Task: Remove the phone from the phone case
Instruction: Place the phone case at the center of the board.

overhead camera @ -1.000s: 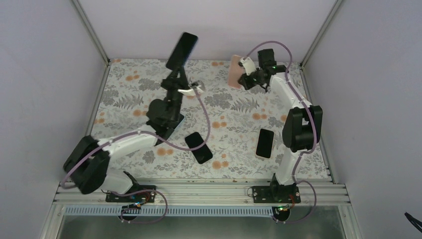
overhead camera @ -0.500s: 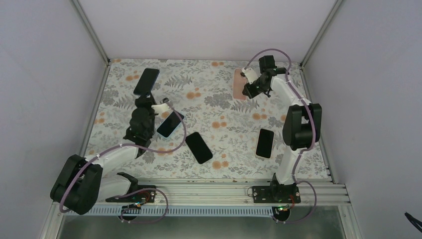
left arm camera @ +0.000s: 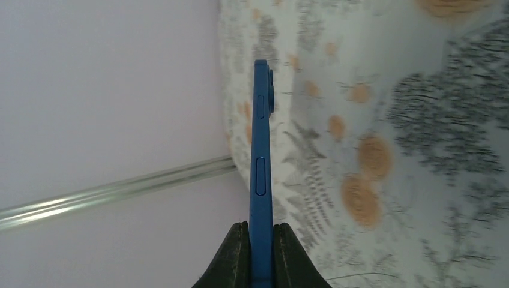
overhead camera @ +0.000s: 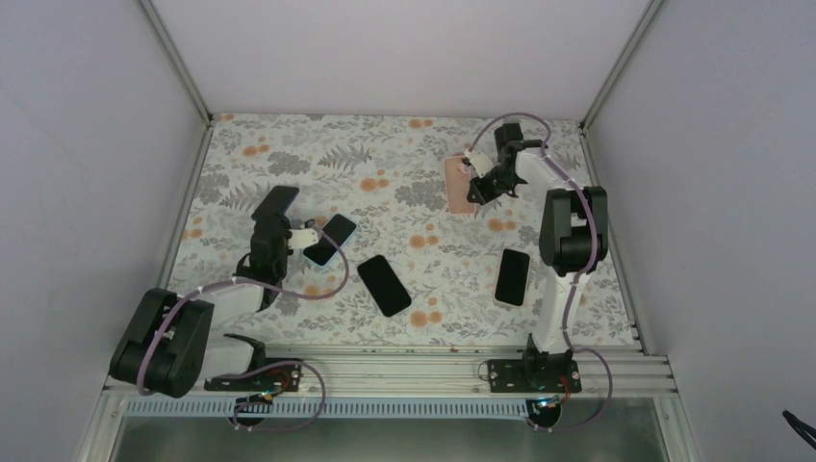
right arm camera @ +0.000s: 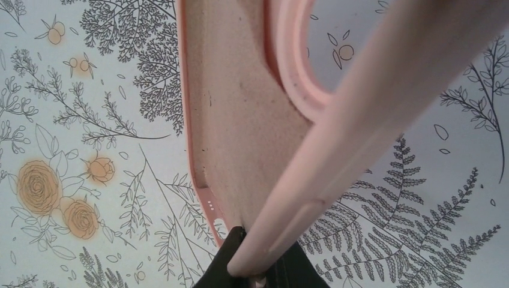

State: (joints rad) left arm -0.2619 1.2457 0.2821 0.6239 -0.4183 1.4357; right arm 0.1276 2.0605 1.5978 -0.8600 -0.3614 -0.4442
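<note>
The phone (overhead camera: 277,201) is out of its case and looks dark from above. In the left wrist view it is a blue phone (left arm camera: 260,150) seen edge-on. My left gripper (overhead camera: 270,221) (left arm camera: 260,233) is shut on its lower end and holds it low over the left side of the table. The empty pink phone case (overhead camera: 460,183) lies low at the back right, its inside (right arm camera: 240,120) facing the camera. My right gripper (overhead camera: 478,183) (right arm camera: 259,264) is shut on the rim of the case.
Three more phones lie on the floral tablecloth (overhead camera: 433,241): one just right of my left gripper (overhead camera: 329,239), a black one in the middle (overhead camera: 384,285), and one in a pale case (overhead camera: 512,276) near the right arm. The left wall (left arm camera: 108,90) is close to the held phone.
My left arm has swung the phone down from high in the air to low over the left of the table. My right arm has lowered the pink case toward the cloth.
</note>
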